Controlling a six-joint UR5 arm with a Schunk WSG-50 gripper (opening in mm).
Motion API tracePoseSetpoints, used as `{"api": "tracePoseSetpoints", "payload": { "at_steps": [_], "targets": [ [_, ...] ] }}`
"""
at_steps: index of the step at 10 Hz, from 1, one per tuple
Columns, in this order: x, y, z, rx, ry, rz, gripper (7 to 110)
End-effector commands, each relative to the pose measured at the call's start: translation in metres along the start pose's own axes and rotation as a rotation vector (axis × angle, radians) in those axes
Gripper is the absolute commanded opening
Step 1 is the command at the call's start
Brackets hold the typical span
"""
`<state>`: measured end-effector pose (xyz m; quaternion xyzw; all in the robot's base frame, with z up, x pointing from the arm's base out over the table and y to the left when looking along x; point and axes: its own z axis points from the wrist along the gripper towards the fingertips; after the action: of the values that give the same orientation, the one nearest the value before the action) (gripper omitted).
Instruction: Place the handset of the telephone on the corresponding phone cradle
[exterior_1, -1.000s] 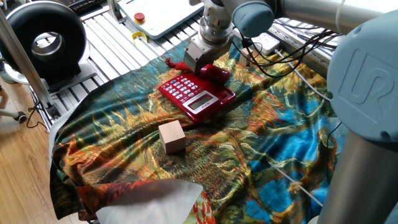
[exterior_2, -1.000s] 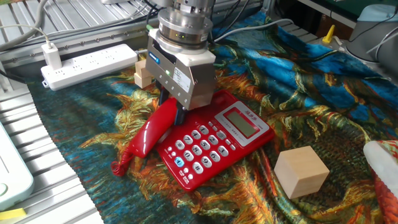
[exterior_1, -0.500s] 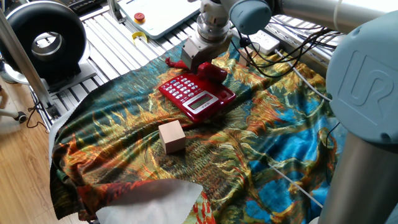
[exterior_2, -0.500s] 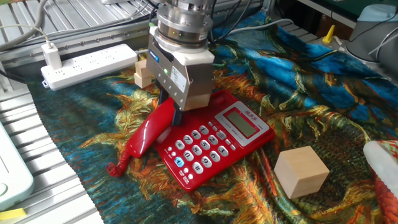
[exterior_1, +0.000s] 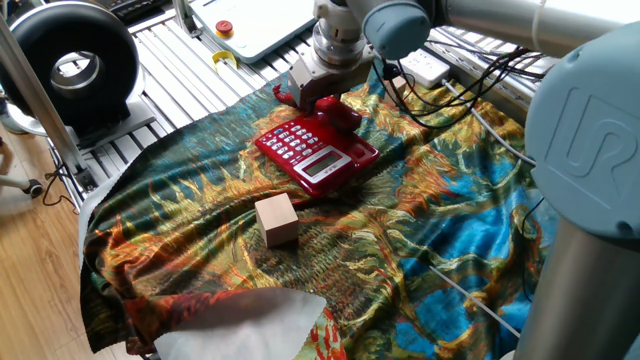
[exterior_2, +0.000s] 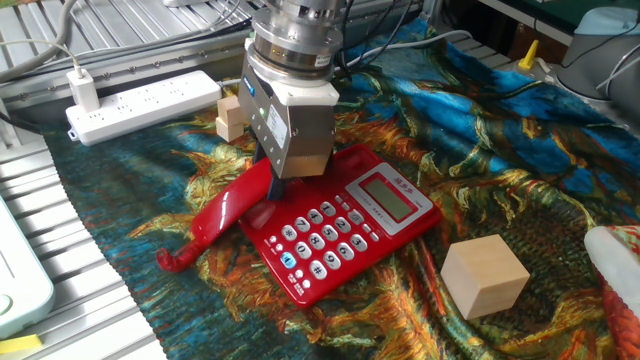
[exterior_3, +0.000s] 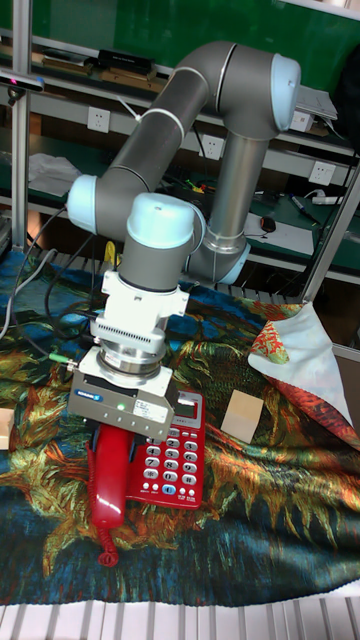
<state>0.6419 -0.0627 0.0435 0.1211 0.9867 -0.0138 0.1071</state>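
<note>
The red handset (exterior_2: 222, 208) hangs tilted in my gripper (exterior_2: 285, 172), which is shut on its upper part. Its lower end with the red cord points down toward the cloth, left of the telephone (exterior_2: 352, 228). The phone cradle (exterior_2: 264, 215) shows as a recessed red strip on the base's left edge, right beside the handset. In the tall fixed view the handset (exterior_3: 108, 482) sits below the gripper (exterior_3: 112, 432), left of the telephone (exterior_3: 176, 455). From the far side the gripper (exterior_1: 314, 97) holds the handset (exterior_1: 338, 113) just behind the telephone (exterior_1: 316, 156).
A tan wooden cube (exterior_2: 484, 276) stands on the patterned cloth (exterior_2: 500, 170) right of the phone. Small wooden blocks (exterior_2: 230, 116) and a white power strip (exterior_2: 140, 100) lie behind the gripper. A white cloth (exterior_1: 240, 320) lies at the table's near corner.
The gripper has shifted away from the keypad with the handset, and the handset's lower end has swung outward off the base's side.
</note>
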Motion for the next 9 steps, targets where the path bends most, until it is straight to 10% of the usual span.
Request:
{"api": "tracePoseSetpoints", "payload": {
  "at_steps": [1,9],
  "targets": [
    [0.002,0.001,-0.002,0.003,-0.017,0.059,7],
    [0.012,0.008,-0.014,0.014,-0.02,0.071,7]
  ]
}}
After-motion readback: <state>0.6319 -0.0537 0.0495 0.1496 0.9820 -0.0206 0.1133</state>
